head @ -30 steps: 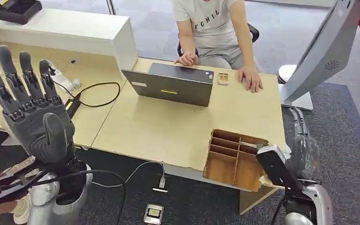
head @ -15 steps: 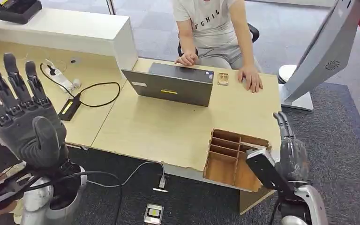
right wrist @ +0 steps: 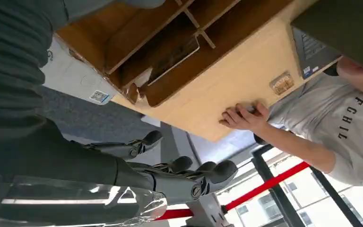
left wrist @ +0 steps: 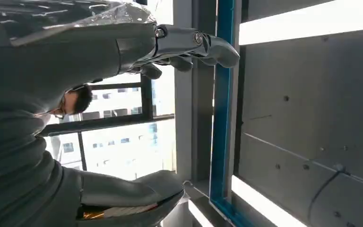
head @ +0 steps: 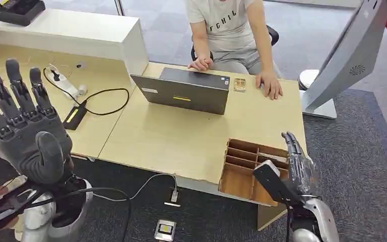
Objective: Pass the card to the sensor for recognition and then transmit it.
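A wooden slotted box point(head: 242, 170) stands on the desk's front right corner. A pale card point(right wrist: 172, 56) lies in one of its slots; in the head view it is a pale strip point(head: 272, 158). My right hand point(head: 296, 166) hangs just right of the box with fingers straight and nothing in it; in the right wrist view the hand point(right wrist: 170, 177) is stretched out beside the box point(right wrist: 123, 38). A small tan sensor point(head: 240, 84) sits by the laptop, near a person's hand point(head: 271, 85). My left hand point(head: 25, 126) is raised at the left, fingers spread and empty.
A person point(head: 227, 30) sits behind the desk at a grey laptop point(head: 186, 91). A white kiosk stand point(head: 342, 60) rises at the right. Cables and a black adapter point(head: 74, 115) lie on the left desk. A small device point(head: 165, 230) lies on the floor.
My right hand has moved left, closer to the wooden box, and sits lower in the picture. My left hand has shifted left and slightly lower, still spread.
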Controlling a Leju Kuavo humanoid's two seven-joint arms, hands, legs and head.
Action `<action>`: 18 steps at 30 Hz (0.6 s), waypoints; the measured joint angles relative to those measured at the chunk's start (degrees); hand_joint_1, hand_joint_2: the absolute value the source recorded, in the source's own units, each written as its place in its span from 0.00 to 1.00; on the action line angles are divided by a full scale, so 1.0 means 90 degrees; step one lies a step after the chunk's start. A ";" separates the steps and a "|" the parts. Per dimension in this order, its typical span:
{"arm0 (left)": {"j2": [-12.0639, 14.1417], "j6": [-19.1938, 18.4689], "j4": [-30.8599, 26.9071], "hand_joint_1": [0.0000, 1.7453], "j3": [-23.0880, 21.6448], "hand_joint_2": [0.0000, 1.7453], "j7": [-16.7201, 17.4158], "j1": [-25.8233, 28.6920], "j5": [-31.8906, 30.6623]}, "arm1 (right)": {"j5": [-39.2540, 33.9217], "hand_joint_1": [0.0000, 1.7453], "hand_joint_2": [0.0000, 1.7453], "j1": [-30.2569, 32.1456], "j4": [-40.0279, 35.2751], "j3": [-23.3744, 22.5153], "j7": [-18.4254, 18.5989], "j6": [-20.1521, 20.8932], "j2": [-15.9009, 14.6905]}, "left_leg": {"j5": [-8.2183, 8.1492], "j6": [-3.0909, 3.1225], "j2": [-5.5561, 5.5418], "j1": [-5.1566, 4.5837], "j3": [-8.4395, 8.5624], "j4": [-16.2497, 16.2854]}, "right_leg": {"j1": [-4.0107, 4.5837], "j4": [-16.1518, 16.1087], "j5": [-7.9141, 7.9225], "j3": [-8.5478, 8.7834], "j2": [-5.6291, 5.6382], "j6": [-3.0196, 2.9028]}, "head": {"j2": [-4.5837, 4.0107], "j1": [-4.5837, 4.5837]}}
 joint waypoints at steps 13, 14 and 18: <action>-0.0010 -0.0143 0.0002 0.00 0.0000 1.00 0.0000 -0.0016 0.0034 | 0.0054 0.27 1.00 -0.0183 0.0790 0.0022 0.0044 -0.0122 0.0036 | 0.0000 0.0000 0.0000 0.0000 0.0001 0.0000 | 0.0000 0.0000 0.0000 0.0000 0.0000 0.0000 | 0.0000 0.0002; -0.0015 -0.0148 0.0002 0.00 0.0000 1.00 0.0000 -0.0016 0.0034 | 0.0054 0.49 1.00 -0.0187 0.0824 0.0024 0.0044 -0.0122 0.0039 | 0.0000 0.0000 0.0000 0.0000 0.0001 0.0000 | 0.0000 0.0000 0.0000 0.0000 0.0000 0.0000 | 0.0000 0.0000; -0.0024 -0.0160 0.0002 0.00 0.0000 1.00 0.0000 -0.0018 0.0034 | 0.0054 0.83 1.00 -0.0213 0.0943 0.0039 0.0039 -0.0122 0.0068 | 0.0000 0.0000 0.0001 0.0000 0.0001 0.0000 | 0.0000 0.0000 0.0000 0.0000 0.0000 0.0000 | 0.0000 0.0000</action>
